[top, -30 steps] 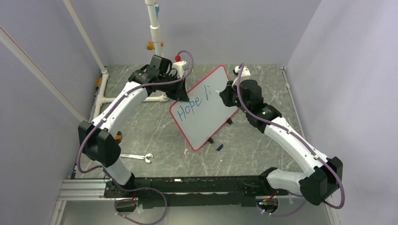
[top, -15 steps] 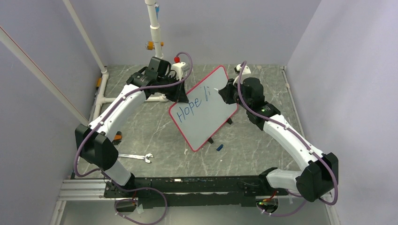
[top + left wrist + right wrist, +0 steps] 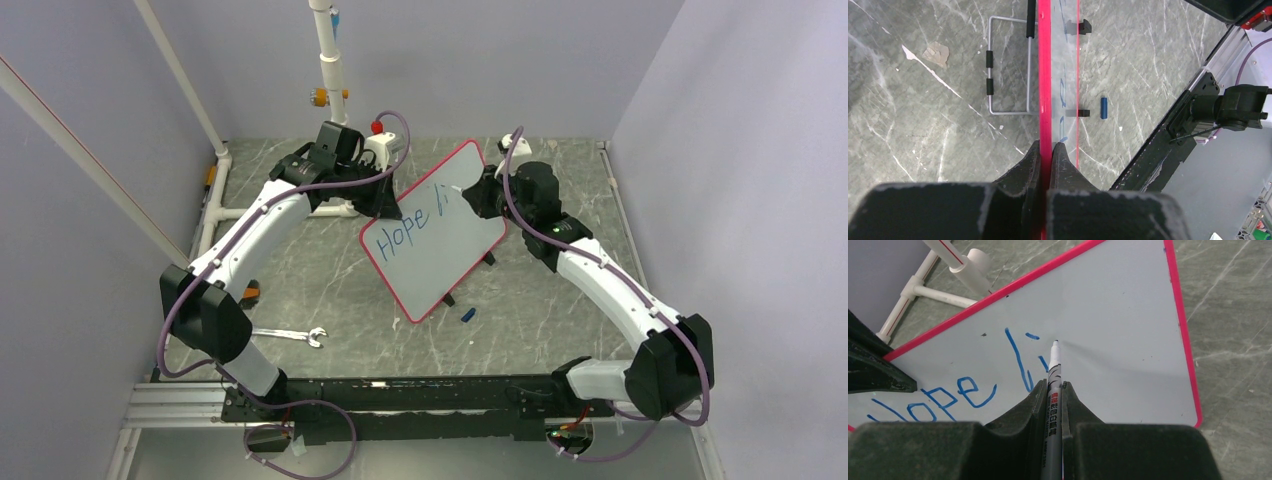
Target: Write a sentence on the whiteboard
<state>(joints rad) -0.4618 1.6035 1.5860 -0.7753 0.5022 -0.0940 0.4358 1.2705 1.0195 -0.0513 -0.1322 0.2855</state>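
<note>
Left wrist view shows the whiteboard point(image 3: 1045, 75) edge-on, the sentence point(image 3: 1062, 89) barely legible.

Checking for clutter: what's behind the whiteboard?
Behind the whiteboard, a wire frame with black sleeves shows; the table directly under the board is covered.

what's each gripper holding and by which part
Left gripper pinches the whiteboard by its red edge; right gripper clamps the marker by its barrel, tip forward.
</note>
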